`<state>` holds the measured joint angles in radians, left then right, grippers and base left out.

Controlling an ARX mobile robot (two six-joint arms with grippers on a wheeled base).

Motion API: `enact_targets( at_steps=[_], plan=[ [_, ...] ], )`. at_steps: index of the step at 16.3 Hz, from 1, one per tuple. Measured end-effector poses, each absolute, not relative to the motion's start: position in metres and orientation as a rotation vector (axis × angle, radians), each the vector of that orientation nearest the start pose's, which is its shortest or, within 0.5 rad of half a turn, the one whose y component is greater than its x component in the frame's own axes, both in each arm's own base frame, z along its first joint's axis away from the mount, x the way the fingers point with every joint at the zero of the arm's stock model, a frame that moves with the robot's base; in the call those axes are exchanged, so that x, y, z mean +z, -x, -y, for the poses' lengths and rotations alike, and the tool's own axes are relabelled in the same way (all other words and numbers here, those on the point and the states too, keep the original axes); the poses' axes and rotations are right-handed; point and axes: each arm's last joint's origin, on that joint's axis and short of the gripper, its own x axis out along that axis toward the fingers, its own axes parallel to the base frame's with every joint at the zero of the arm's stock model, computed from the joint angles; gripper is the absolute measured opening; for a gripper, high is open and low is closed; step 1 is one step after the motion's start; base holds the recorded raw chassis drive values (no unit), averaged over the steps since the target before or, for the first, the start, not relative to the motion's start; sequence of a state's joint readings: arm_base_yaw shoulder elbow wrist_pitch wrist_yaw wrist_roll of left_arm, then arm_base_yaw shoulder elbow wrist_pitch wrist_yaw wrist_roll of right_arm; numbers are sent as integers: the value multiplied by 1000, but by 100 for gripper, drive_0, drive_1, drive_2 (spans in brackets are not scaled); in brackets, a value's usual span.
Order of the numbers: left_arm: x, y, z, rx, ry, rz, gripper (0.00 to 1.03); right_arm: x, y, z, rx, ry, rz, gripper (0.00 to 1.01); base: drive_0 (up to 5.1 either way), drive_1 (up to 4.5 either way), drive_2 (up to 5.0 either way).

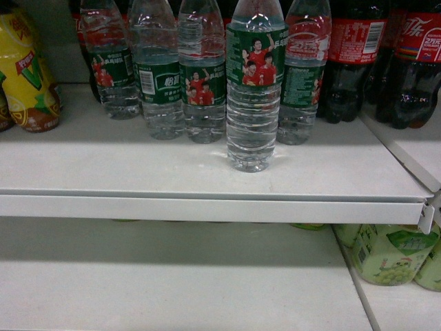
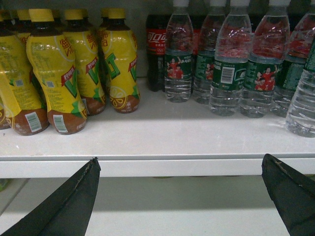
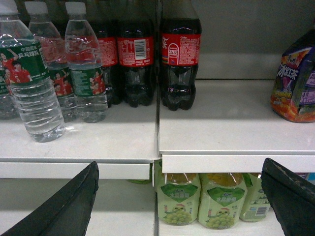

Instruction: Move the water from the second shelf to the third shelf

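Five water bottles stand in the upper middle of the head view on a white shelf (image 1: 207,172). One water bottle (image 1: 253,96) stands forward of the row, upright, nearest the shelf's front edge, green label with red-shirted figures facing out. The row (image 1: 172,76) sits behind it, bottles close together. Cola bottles (image 1: 386,62) at upper right, just beside the row. A yellow tea bottle (image 1: 27,76) at upper left. Lower shelf (image 1: 172,283) below; green drink bottles (image 1: 389,255) at lower right, under the upper shelf.

Left wrist view: left gripper (image 2: 179,196) spread wide, nothing between its dark fingers (image 2: 74,201), low in the frame below the shelf's edge. Yellow tea bottles (image 2: 64,69) upper left, water bottles upper right.

Right wrist view: right gripper (image 3: 179,196) also spread wide and holding nothing, fingers (image 3: 69,206) at the bottom corners. Forward water bottle at left, cola centre top, a purple snack pack (image 3: 295,83) at right edge.
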<state>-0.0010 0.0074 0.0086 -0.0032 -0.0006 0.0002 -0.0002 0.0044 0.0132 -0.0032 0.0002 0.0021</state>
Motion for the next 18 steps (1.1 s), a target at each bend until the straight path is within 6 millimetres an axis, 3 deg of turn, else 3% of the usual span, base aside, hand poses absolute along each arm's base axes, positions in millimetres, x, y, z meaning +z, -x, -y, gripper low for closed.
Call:
enact_targets(
  at_steps=[18],
  plan=[
    [166,-98,0,0,0,-2,98,167,-97,0,0,-2,6,98,0,0,0]
  ],
)
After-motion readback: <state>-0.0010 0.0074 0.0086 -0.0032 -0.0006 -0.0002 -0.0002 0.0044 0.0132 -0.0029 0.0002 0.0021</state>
